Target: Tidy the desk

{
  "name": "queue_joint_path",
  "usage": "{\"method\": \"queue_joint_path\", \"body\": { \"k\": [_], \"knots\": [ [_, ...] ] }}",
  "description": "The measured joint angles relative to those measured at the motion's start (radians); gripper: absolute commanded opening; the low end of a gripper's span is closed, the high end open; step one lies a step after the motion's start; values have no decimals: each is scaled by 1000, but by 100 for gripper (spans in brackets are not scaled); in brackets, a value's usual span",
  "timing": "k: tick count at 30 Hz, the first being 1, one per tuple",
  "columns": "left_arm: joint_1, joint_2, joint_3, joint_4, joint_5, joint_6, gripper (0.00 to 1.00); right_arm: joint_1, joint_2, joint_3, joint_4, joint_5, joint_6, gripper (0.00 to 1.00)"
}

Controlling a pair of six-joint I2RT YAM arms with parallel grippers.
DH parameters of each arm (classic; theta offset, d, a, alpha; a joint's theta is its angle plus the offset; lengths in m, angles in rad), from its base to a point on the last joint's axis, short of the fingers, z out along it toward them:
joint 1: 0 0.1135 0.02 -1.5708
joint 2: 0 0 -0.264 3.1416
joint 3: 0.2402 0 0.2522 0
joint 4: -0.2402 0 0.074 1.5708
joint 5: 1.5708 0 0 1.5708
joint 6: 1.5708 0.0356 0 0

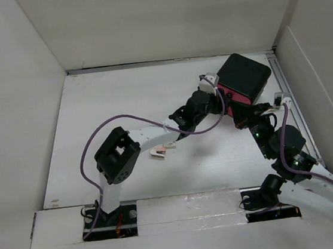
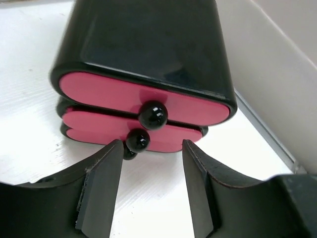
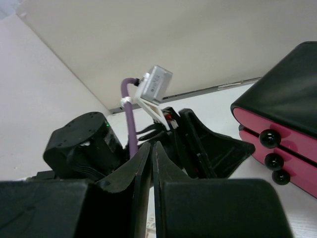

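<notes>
Lowest drawer knob (image 2: 128,154) half hidden behind left gripper finger (image 2: 101,188)

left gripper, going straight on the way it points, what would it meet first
Most likely the black knobs on the pink drawers of the small black box, straight ahead of the open left gripper and just beyond its fingers. Depth unclear.

White desk (image 1: 121,93), black box (image 2: 148,39), pink drawers (image 2: 99,90), black knobs (image 2: 152,115)

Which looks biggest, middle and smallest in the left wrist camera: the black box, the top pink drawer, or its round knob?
Largest: black box
Next: top pink drawer
Smallest: round knob
The knob sits nearest the camera and looks smallest anyway, so the order is safe.
</notes>
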Motion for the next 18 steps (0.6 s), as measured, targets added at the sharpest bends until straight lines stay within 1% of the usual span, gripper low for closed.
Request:
{"method": "queue_joint_path", "body": {
  "k": [6, 11, 12, 15, 18],
  "knots": [
    [0, 91, 48, -35, 77, 26, 52, 0, 1, 0, 0, 1, 0, 13],
    [0, 172, 90, -87, 90, 51, 53, 0, 3, 0, 0, 3, 0, 19],
    [0, 185, 101, -99, 92, 56, 53, 0, 4, 0, 0, 3, 0, 22],
    [0, 227, 154, -127, 91, 70, 53, 0, 10, 0, 0, 3, -2, 25],
    [0, 256, 201, -146, 80, 84, 54, 0, 15, 0, 0, 3, -3, 27]
  ]
}}
